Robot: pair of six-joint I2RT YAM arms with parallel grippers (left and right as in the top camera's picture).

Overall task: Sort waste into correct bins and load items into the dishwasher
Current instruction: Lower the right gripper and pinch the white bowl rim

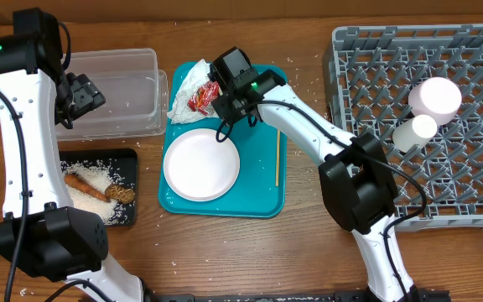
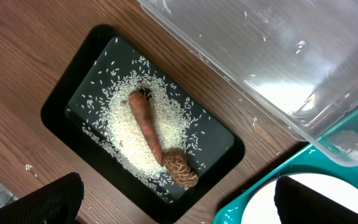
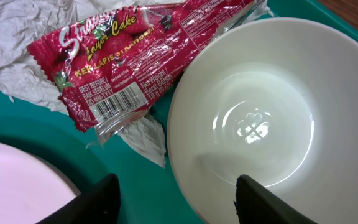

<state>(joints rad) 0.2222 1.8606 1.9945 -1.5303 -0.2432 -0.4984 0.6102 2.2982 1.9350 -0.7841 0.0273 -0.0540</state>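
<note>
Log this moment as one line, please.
left gripper: open, empty | right gripper: open, straddling white bowl rim | snack wrapper, napkin: on teal tray

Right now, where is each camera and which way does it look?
Overhead: above the table, facing down; both arms show.
Left wrist: on left arm, facing down at black tray; left fingers show.
Right wrist: on right arm, facing down at white bowl and red wrapper; right fingers show.
Overhead and right wrist share the red wrapper.
</note>
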